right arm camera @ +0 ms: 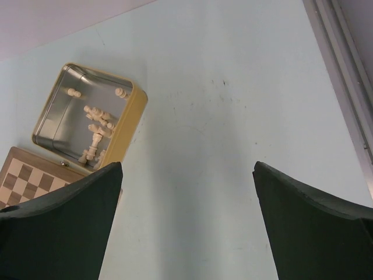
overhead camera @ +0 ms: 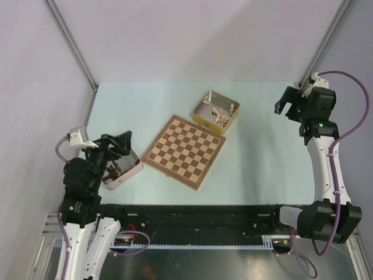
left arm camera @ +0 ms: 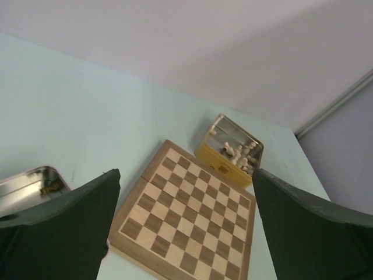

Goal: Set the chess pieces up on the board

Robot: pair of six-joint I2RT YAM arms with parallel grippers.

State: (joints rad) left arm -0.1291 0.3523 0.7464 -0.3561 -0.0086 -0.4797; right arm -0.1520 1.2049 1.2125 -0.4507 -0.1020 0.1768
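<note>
Two robot arms stood bolted at the near edge of a pale blue table (overhead camera: 262,169). Nearest, on the left, the left gripper (overhead camera: 120,142) hung over the far end of a pink tin (overhead camera: 135,166), its two dark fingers (left arm camera: 64,227) spread wide with nothing between them. Some dark brown chess pieces (overhead camera: 111,172) lay inside that tin. Just to the right of it, mid-table, the board (overhead camera: 185,151) lay flat, turned cornerwise to the table's edges. Right against the board's far edge sat an open yellow tin (overhead camera: 205,123) with the pale beige chess pieces (overhead camera: 220,114) loose inside, some upright and some lying down. Well to the right of that, toward the far right corner, the right gripper (overhead camera: 287,107) hovered above the table, its fingers likewise held wide apart and gripping nothing.
</note>
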